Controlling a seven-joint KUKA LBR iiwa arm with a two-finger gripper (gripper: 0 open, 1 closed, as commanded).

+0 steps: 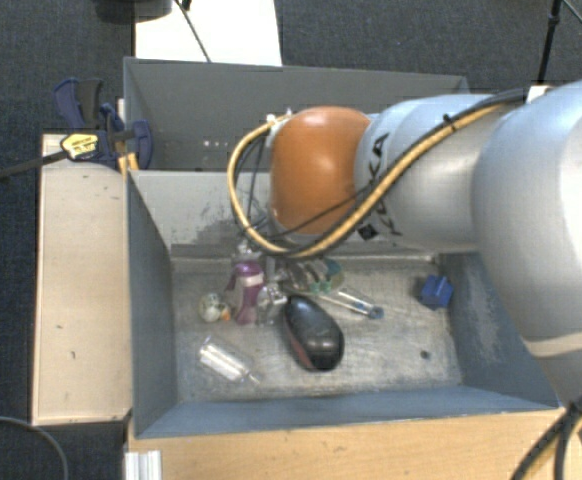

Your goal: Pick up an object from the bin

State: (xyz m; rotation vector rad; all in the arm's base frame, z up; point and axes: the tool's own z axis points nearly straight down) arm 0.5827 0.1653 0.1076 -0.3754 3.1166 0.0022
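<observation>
Purple plastic bottle-shaped item (243, 286): left-centre of grey metal bin (154, 298) floor, under the arm's wrist. Black oval mouse-like object (314, 334) just beside it. Jaws: open or closed, cannot tell. Advice: centre on purple item, avoid neighbour.

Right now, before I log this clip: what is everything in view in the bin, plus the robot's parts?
bin: one, grey metal, centre
black oval thing: one, black, mid-floor
purple bottle: one, purple-pink, left of the black oval
round thing: one, pale, left of the bottle
clear plastic piece: one, transparent, front left
clear tube: one, blue-tipped, right of the oval
blue block: one, blue, back right
arm: one, silver, orange cover, from the right
end effector: one, beside the bottle
</observation>
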